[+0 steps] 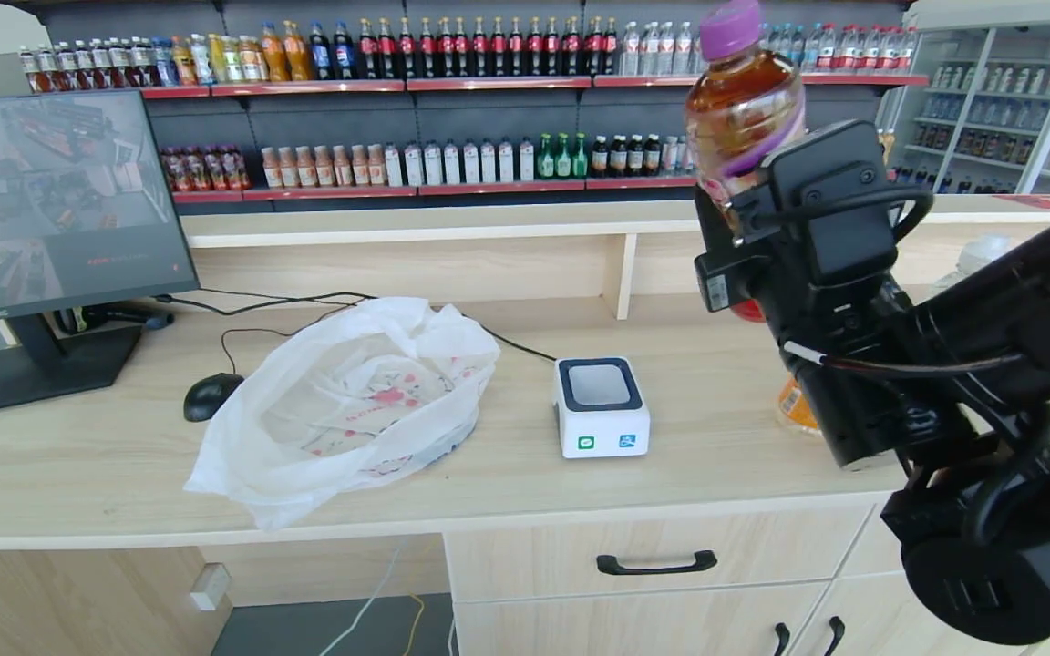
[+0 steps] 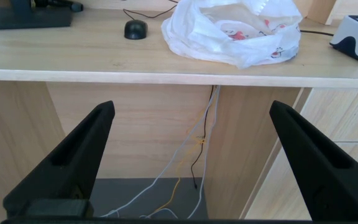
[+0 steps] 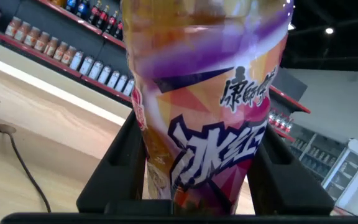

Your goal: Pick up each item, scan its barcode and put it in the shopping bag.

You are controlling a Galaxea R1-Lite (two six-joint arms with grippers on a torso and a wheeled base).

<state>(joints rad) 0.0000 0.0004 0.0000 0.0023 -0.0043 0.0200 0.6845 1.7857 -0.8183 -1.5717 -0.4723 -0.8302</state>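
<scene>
bottle: iced tea bottle (image 1: 744, 100), purple cap, held high over the robot's-right end of the counter (image 1: 716, 456)
right pincer: right pincer (image 1: 744, 196) clamped on the bottle's lower body; black fingers (image 3: 114, 171) press both sides of the label (image 3: 210, 106)
bottle axis: near upright, cap up, leaning a little; base hidden behind the wrist
barcode: can't tell which face carries it
scanner: scanner (image 1: 601, 405) sits on the counter, glass window facing up, below the bottle and toward the robot's left of it, well apart
key relation: bottle side faces outward and the window faces up, so I'd judge the bottle has to come down and left and tip toward lying flat to show the label to the glass
bag: shopping bag (image 1: 352, 401) mouth open, just beside the scanner on its left
left pincer: left pincer (image 2: 194, 168) spread wide, holding nothing, low in front of the counter edge below the bag (image 2: 235, 31)
nearer arm: right, it already has the bottle
other item: orange-labelled item (image 1: 794, 405) on the counter, mostly hidden behind the right arm
risk: smooth round bottle could twist in the grip when tipped
</scene>
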